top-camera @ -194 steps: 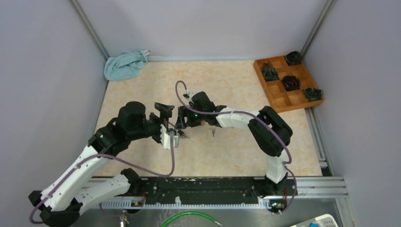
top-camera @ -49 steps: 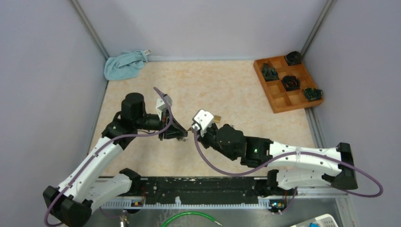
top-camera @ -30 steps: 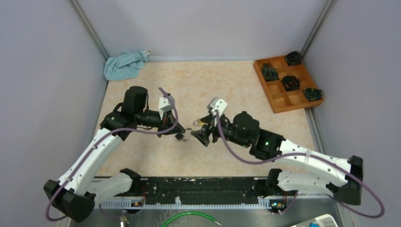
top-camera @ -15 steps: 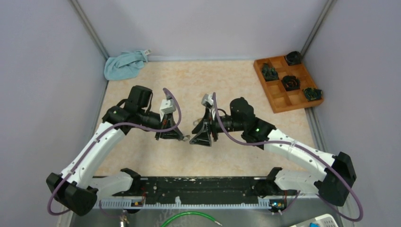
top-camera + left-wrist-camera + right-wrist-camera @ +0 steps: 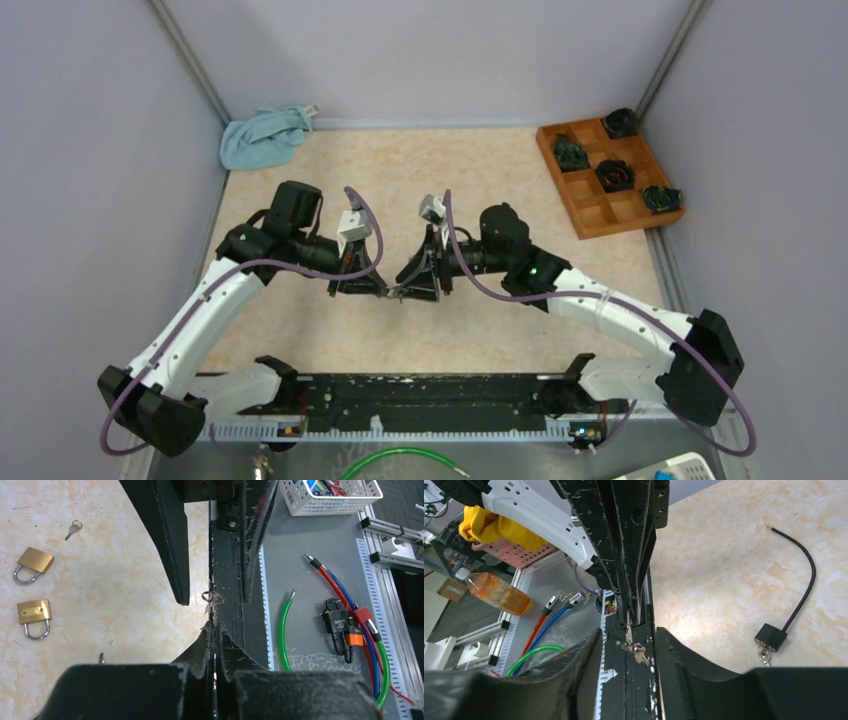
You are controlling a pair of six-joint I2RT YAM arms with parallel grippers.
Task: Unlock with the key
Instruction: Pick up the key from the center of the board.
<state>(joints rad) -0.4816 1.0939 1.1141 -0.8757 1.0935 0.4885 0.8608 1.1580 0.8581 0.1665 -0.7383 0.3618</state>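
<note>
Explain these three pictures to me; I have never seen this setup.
Two robot arms are bolted to a table, each ending in a two-finger gripper. One picture looks down from above; the other two come from cameras on the wrists. The left gripper is shut on a key bunch; the right gripper stands open around it. On the table lie two brass padlocks, a loose key, a black cable lock, a cloth and a wooden tray.
</note>
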